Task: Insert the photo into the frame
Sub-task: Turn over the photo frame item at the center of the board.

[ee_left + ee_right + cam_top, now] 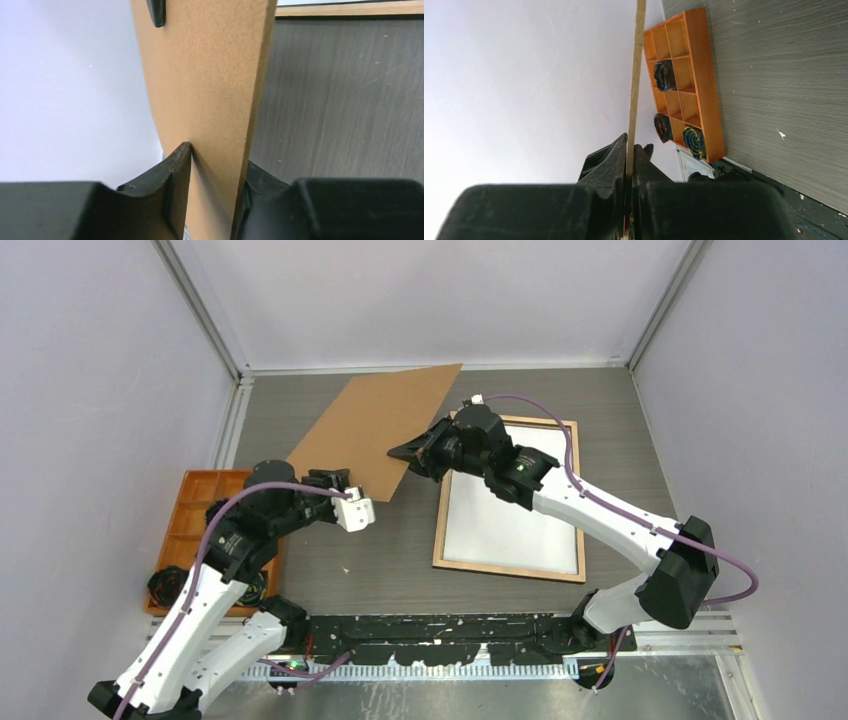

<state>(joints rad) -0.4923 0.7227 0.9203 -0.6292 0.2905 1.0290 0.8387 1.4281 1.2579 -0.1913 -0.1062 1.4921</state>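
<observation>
- Backing board [210,75] between the left gripper's [215,165] fingers [175,170]: matt brown fibreboard, finely grained.
- Those fingers: matt black plastic.
- Table [340,100] beside them: matt grey woodgrain.

Robot lab cell, plain white enclosure walls [430,300], aluminium corner posts [200,308], grey tabletop [400,550]

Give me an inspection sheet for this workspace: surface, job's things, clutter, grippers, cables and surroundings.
Surface: dark grey wood-grain tabletop.
Job's things: light wood-backed rectangular frame lies back up at right; white sheet inside it, possibly the photo face down.
Clutter: plain brown backing board held tilted above the table; orange compartment tray at left holds dark round items.
Grippers: right gripper shut on the board; left gripper straddles its edge, grip uncertain.
Cables: purple cable along each arm, no snag seen.
Surroundings: pale grey walls, metal corner posts.
</observation>
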